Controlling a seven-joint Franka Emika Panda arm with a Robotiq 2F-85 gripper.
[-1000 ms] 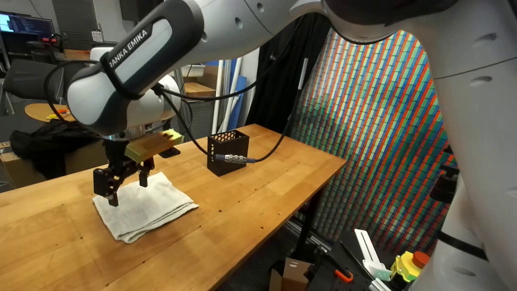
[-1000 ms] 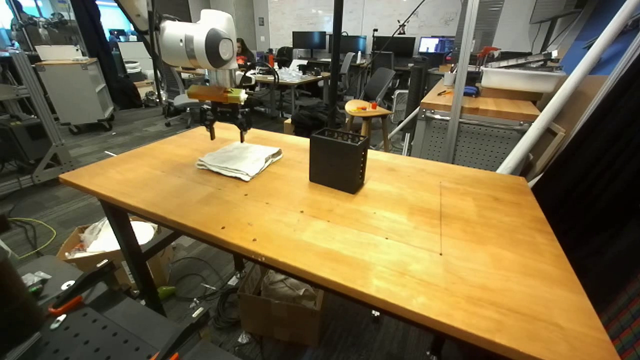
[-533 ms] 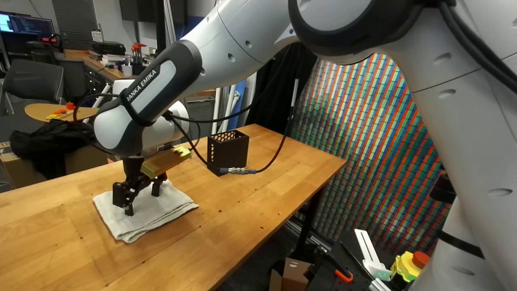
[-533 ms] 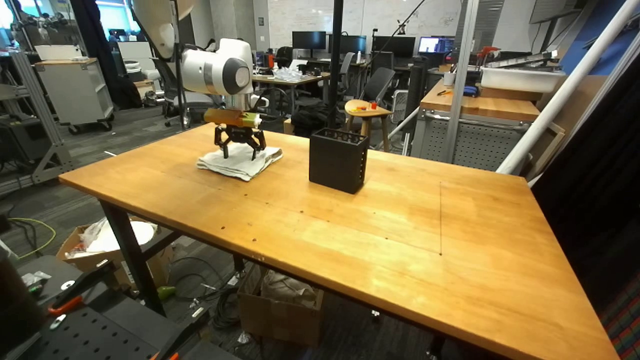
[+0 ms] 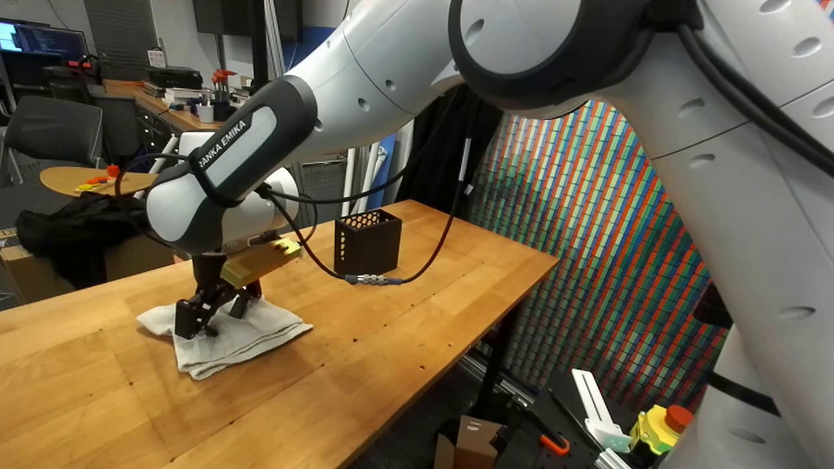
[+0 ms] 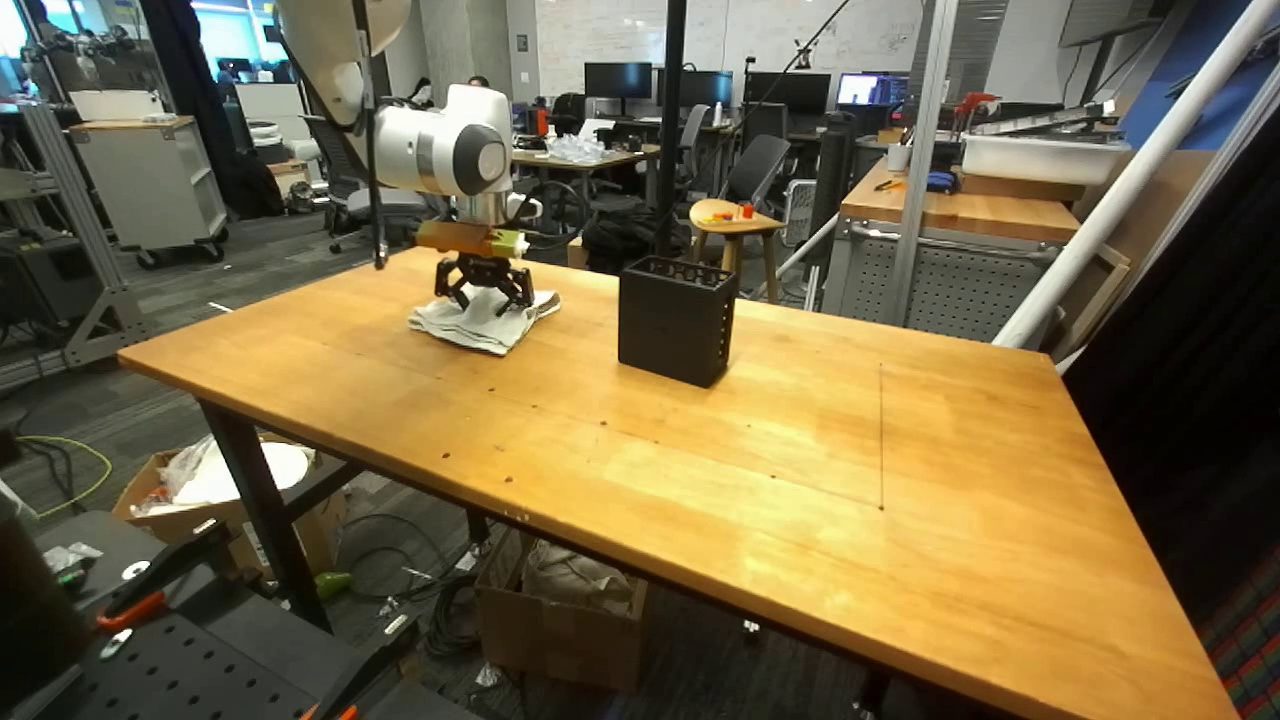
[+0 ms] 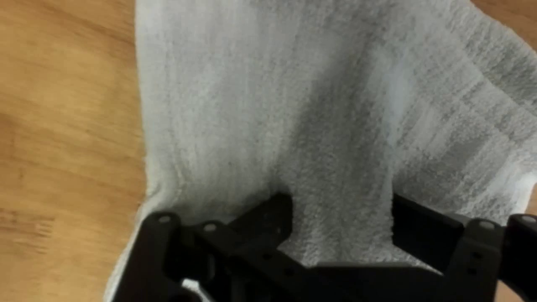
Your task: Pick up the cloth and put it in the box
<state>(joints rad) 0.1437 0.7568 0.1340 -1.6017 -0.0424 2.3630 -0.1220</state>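
A folded whitish cloth [image 5: 244, 343] lies on the wooden table, wrinkled and drawn in towards the middle. It also shows in an exterior view [image 6: 472, 332] and fills most of the wrist view [image 7: 235, 92]. My black gripper [image 5: 223, 322] is down at the cloth, its fingers leaning inward. It also shows in an exterior view [image 6: 482, 307]. In the wrist view the gripper [image 7: 342, 226] is closing on a thick ridge of cloth that bulges up between the fingers. The fingertips' lower ends are hidden by cloth. A black open-topped box [image 6: 668, 325] with perforated sides stands upright beside the cloth [image 5: 369, 247].
The wooden table [image 6: 800, 480] carries the cloth and the box. A black cable with a metal connector [image 5: 374, 279] hangs from the arm in front of the box in an exterior view. A dark vertical post [image 6: 672, 120] rises behind the table's far edge.
My gripper has come down onto the cloth. Its fingers have since tilted inward and moved closer together. The cloth has bunched up between them and its edges have shifted. The box has stayed put.
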